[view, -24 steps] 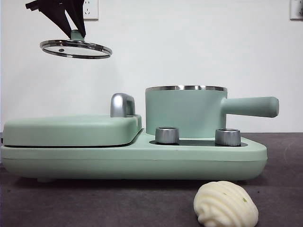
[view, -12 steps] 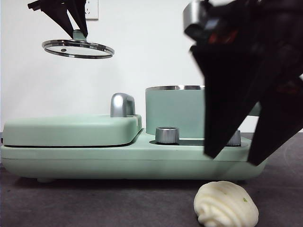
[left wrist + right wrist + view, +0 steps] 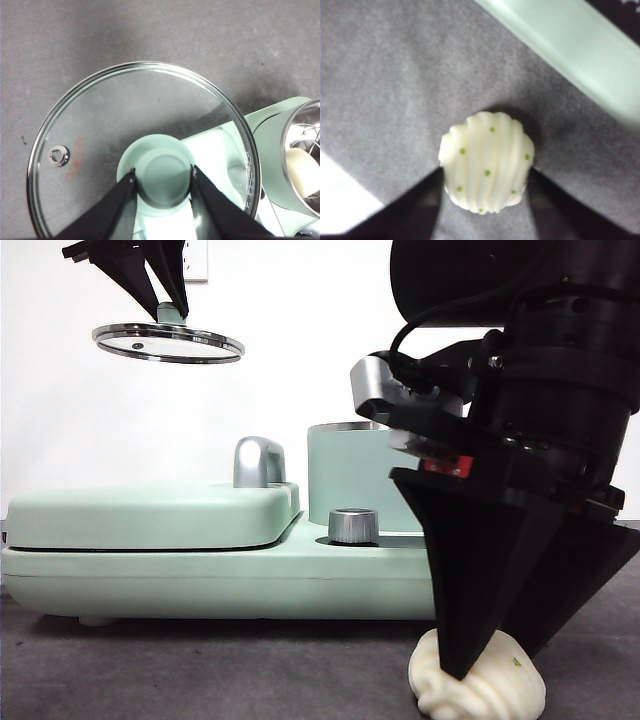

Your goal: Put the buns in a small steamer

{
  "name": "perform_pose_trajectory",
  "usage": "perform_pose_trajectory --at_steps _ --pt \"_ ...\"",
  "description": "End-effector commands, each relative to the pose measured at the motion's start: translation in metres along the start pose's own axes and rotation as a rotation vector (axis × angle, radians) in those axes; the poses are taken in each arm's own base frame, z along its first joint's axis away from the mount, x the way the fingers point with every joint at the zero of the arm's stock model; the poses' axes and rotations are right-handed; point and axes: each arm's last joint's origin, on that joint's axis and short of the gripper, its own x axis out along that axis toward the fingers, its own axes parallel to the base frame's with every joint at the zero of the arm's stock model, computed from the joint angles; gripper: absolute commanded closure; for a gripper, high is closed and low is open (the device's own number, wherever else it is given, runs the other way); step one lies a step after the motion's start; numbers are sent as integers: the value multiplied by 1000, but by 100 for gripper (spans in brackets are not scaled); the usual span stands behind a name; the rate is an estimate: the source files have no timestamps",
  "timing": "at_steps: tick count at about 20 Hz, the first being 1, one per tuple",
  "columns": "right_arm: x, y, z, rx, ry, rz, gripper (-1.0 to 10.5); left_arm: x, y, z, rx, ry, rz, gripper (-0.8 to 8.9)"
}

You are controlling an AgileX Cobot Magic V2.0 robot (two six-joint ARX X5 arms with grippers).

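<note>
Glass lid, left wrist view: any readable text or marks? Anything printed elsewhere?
Glass lid, held by the left gripper: a small orange-red print beside the steam vent, too blurred to read.
Steamer, bun, right gripper: no text visible.

i see the steamer mouth uncovered, its glass lid held high off to one side. the right gripper straddles the ridged bun, blocking the steamer's handle side.
</note>
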Motion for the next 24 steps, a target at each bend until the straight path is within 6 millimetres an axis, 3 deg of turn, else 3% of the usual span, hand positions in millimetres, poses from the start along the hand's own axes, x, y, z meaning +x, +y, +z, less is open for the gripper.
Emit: perform_pose_trajectory --at_steps 1,4,7,12,14,17,20,24 --pt "3 3 3 -21 -4 1 819 -15 -4 5 8 -70 -2 790" --pt "-1 4 5 -15 -6 8 838 -15 -4 5 8 -70 -2 790" --pt "-23 11 16 -15 22 -2 837 -15 -4 5 8 -70 -2 790" --pt "-99 23 50 12 -22 -3 837 -15 -4 5 8 -70 -2 790" --pt "-130 17 68 5 -64 -20 837 -15 -4 5 8 -70 -2 790" --pt "-158 0 101 11 -97 -114 837 -15 -4 5 9 -70 -3 790" --pt "-162 -21 135 33 -107 -159 836 -15 -4 5 8 -69 -3 790" --pt "-141 -50 169 75 -94 -176 836 -15 -4 5 9 -70 -3 790"
